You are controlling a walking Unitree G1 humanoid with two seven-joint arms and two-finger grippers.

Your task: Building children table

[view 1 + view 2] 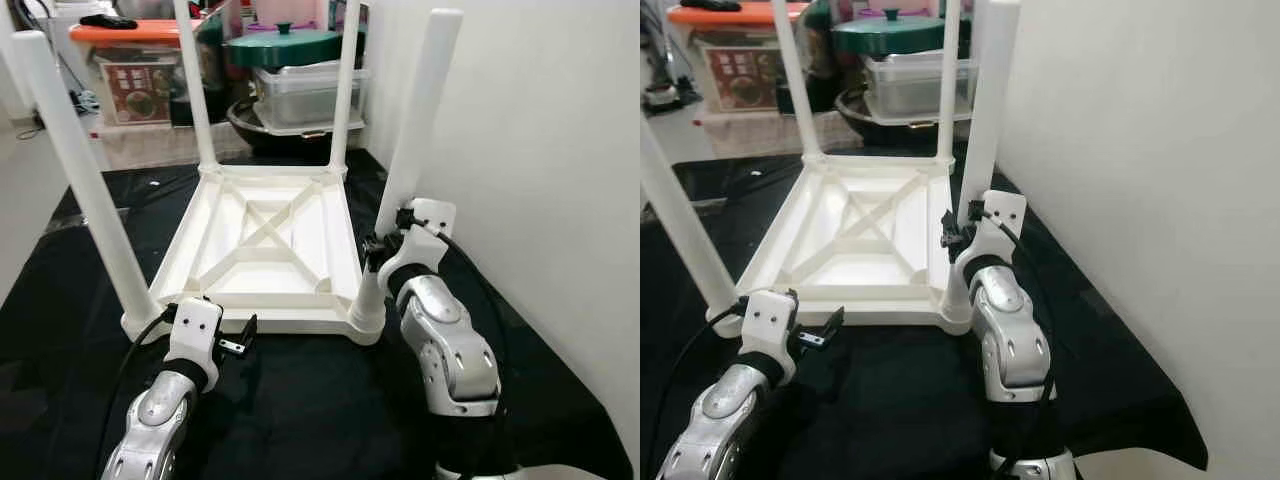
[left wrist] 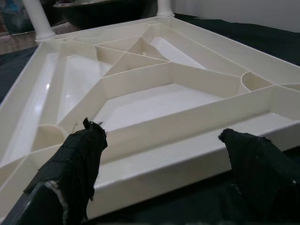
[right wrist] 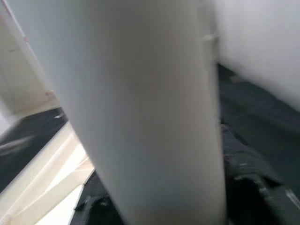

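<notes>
A white children's table lies upside down on a black cloth, four legs pointing up. The right claw is clamped around the near right leg. The left claw, fingers apart, hovers by the tabletop's near edge.

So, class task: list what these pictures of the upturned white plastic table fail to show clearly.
- Right claw: head views, its fingers partly hidden behind its own body.
- Near-right white table leg: right wrist view, blurred and too close.
- Far two legs' tops: head views, cut off by the top edge.
- Orange-lidded box: label too small to read.
</notes>
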